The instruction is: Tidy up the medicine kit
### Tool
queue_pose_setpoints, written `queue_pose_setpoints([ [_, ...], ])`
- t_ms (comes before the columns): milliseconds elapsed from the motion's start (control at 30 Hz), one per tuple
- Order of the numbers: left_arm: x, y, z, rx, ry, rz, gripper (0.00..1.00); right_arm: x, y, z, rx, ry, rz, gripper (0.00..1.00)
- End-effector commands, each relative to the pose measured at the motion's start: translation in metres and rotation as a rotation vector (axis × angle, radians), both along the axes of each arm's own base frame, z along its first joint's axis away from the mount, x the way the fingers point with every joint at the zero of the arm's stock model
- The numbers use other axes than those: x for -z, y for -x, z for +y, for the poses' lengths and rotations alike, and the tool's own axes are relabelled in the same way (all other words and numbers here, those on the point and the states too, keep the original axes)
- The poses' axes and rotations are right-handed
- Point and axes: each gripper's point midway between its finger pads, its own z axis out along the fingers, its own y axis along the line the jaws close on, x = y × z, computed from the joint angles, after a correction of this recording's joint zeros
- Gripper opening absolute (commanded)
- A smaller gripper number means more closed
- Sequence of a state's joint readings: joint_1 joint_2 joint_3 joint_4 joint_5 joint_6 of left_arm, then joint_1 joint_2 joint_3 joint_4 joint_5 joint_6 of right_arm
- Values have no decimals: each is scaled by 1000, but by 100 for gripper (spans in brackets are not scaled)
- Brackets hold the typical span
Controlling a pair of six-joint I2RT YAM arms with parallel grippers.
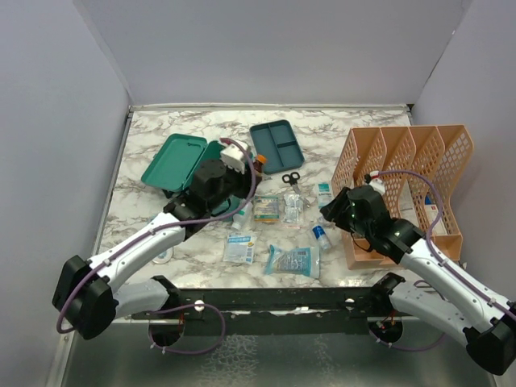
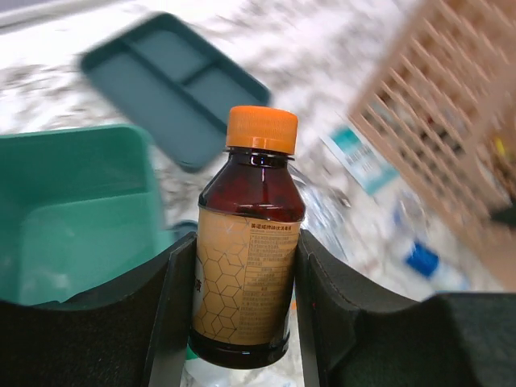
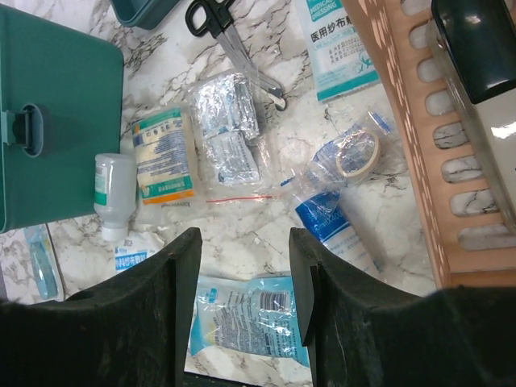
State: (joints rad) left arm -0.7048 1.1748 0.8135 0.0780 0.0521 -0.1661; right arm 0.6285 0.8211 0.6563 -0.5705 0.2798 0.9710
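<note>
The left claw is clamped on a brown bottle with an orange cap. Its pads press the label from both sides and the bottle stands upright. The medicine kit lies open at about 10 o'clock on the surface, its deep base just beside the claw. The insert tray sits apart at 12 o'clock. The right claw stands open and empty above loose packets, with the orange rack at 3 o'clock.

The step looks like stowing the bottle. It would go best if the claw carried the bottle toward 9 o'clock over the base and lowered it clear of the wall. The claw should release only once the bottle rests, probably laid low enough for the lid to close.
</note>
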Motion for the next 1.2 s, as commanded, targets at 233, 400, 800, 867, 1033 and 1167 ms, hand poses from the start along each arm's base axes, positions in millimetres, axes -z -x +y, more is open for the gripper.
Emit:
queue_pose_setpoints([
  [233, -19, -78, 123, -1001, 648, 148, 38, -15, -13, 28, -63, -76, -16, 48],
  [400, 14, -98, 126, -1196, 788, 234, 37, -11, -14, 34, -82, -75, 3, 48],
  [800, 50, -137, 100, -1331, 868, 379, 33, -5, -16, 41, -103, -78, 24, 48],
  [867, 54, -142, 95, -1337, 889, 405, 33, -3, -13, 41, -100, -80, 52, 47],
  [1033, 68, -151, 87, -1366, 880, 456, 33, -1, -10, 41, -112, -87, 45, 47],
  [1167, 88, -153, 83, -1386, 807, 498, 38, -9, -13, 43, -114, -97, 25, 47],
])
